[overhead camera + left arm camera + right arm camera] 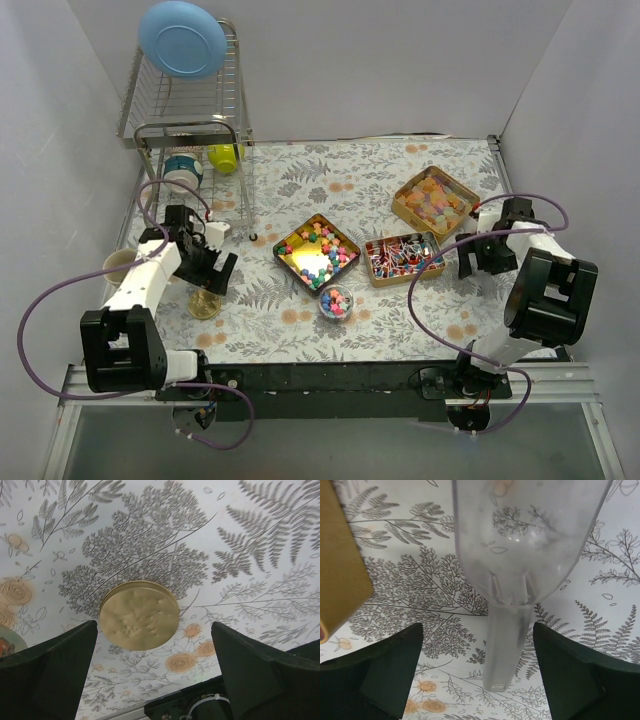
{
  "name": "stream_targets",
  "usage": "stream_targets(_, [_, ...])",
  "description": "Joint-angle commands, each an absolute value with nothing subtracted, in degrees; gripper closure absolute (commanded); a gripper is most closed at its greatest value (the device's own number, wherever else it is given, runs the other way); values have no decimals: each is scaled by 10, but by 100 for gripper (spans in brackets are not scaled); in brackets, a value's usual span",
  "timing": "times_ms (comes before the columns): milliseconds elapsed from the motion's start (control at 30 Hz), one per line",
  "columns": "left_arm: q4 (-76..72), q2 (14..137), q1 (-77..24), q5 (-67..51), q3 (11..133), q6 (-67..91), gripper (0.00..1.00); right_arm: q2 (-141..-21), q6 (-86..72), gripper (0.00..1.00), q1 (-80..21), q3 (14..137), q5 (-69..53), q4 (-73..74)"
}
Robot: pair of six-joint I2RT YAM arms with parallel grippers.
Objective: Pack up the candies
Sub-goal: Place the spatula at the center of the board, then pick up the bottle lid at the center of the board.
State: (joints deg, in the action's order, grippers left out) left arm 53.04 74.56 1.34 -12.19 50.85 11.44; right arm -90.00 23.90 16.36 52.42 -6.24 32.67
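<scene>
On my left, the left claw (pixel 155 652) hangs with jaws apart over the gold lid (pixel 139 615), which lies flat on the bench (pixel 150 525). In the centre, the candies (pixel 402 255) load three tins (pixel 283 250), with some multicoloured ones in the little jar (pixel 336 302). The right claw (pixel 477 672) gapes astride the clear scoop (pixel 530 545), gripping nothing. Early days, I'd say: most is unpacked and the jar has no lid.

Multicoloured lumps (pixel 316 252) lie heaped well right of the left gripper (pixel 213 278); wrapped red-blue-white pieces (pixel 403 257) just left of the right gripper (pixel 478 262), orange gummies (pixel 434 198) beyond them.
</scene>
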Motion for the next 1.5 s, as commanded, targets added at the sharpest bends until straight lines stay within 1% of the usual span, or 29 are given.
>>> stream_targets(0, [539,761,70,-78,501,52,2,-896,235,2,163,604,-115,361])
stream_targets(67, [533,783,116,-82,509,40,2,-889,217,2,163,614,-98,353])
stream_targets(167, [554,824,152,-120,532,26,2,-887,191,2,164,610,-133,343])
stream_targets(200, [558,826,155,-142,534,19,2,-883,180,2,164,606,-136,342])
stream_targets(300, [537,818,156,-156,524,-13,2,-873,180,2,164,586,-149,348])
stream_targets(433, [522,828,156,-166,510,-11,2,-867,185,2,164,566,-114,331])
stream_targets(533, [518,824,156,-184,495,-12,2,-864,183,2,164,563,-112,325])
stream_targets(767, [472,807,151,-174,454,-28,2,-860,177,2,164,551,-123,330])
stream_targets(967, [447,802,110,-171,432,-11,2,-857,178,2,164,547,-128,328])
stream_targets(1233, [446,785,69,-166,411,-4,2,-857,178,2,164,550,-131,323])
stream_targets(1267, [447,783,66,-164,409,13,2,-858,178,2,164,549,-134,323])
stream_targets(1467, [453,757,64,-138,387,5,2,-854,177,2,164,546,-141,323])
